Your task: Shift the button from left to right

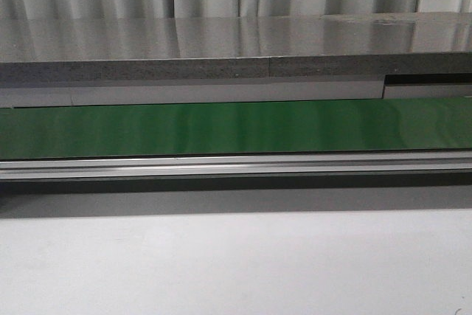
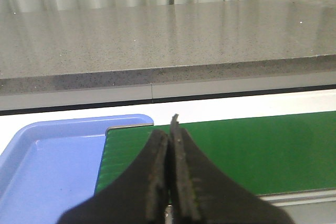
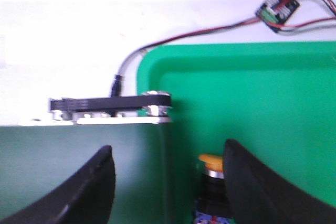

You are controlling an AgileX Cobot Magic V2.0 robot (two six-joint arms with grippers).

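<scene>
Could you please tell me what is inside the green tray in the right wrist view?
The green tray holds the button, its orange cap up, between the fingers of the open right gripper. The gripper's finger covers part of the tray floor, so anything there is unseen.

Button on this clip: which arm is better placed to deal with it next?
The right. Its open end effector hangs just above the button, beside the green tray. The left end effector is shut over the belt beside the blue tray, with no button visible.

A plain green belt point(image 1: 236, 127) beneath speckled grey stone point(image 1: 221, 38), a pale blue tray point(image 2: 47, 171), and a yellow-capped black button point(image 3: 212, 182).
</scene>
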